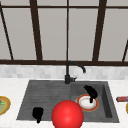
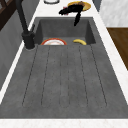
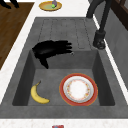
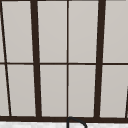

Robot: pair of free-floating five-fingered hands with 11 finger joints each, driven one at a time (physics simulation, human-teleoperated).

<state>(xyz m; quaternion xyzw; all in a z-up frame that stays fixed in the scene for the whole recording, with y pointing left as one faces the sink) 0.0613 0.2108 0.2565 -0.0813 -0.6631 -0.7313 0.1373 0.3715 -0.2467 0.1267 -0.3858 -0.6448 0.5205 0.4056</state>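
— What sort of place is this?

— A home kitchen. A dark grey sink (image 1: 107, 100) with a ribbed draining board (image 2: 65, 80) is set into a white speckled worktop (image 1: 12, 87), and a black swan-neck tap (image 1: 71, 71) stands behind it.

— Anything else?

— A red-rimmed plate (image 3: 78, 89) and a banana (image 3: 37, 94) lie in the basin, a yellow dish (image 3: 50, 5) sits on the worktop, a dark-framed window (image 4: 67, 62) rises above pale wall tiles (image 1: 30, 71), and the floor (image 3: 12, 30) is wood.
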